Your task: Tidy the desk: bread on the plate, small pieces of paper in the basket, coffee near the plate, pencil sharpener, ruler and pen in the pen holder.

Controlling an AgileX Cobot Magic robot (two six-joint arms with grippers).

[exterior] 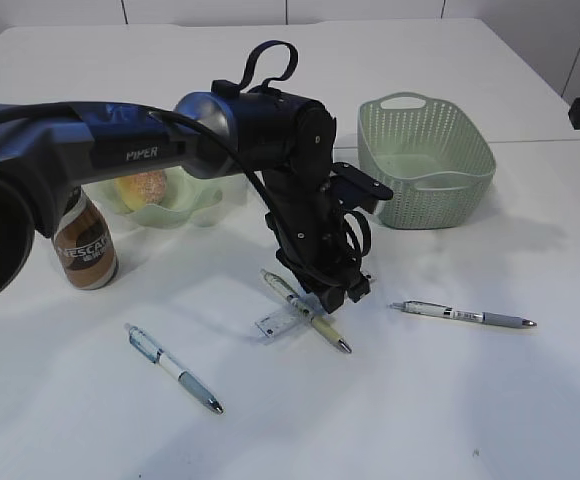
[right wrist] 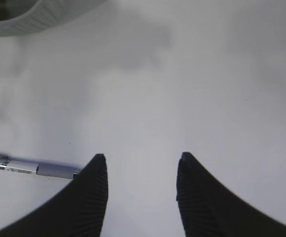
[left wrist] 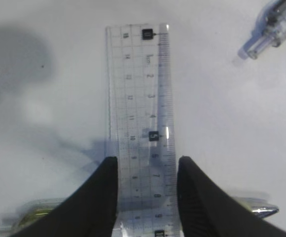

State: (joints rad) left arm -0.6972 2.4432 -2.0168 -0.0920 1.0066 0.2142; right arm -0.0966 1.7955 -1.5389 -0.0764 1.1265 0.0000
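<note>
The left gripper [left wrist: 147, 190] is straddling the clear ruler [left wrist: 140, 118], its fingers flanking the long edges, seemingly touching but not clearly pinching. The ruler is lying flat on the desk [exterior: 490, 400], across a pen [exterior: 305, 310]. Thin, light, stiff and slick, it probably needs a firm edgewise pinch.

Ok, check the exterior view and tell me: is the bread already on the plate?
Yes, the bread sits inside the plate.
</note>
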